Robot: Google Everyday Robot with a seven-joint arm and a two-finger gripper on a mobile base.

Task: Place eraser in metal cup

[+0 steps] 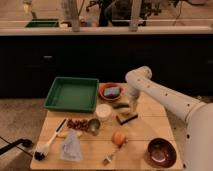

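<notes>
the white arm reaches in from the right side, and the end effector [133,106] points down over the middle of the wooden tabletop [145,131]. it hangs just above the eraser [126,118], a dark flat block which lies on the tabletop. if the end effector is open or closed, or if it touches the eraser, i cannot tell. the metal cup [94,125] stands upright to the left of the eraser and a little nearer, apart from it. a white cup [103,111] is between them, a little farther back. far left is a green tray [72,93], and beside it an orange bowl [111,92] with a blue sponge inside. near the front edge are an orange fruit [118,137] and a brown bowl [161,151].
</notes>
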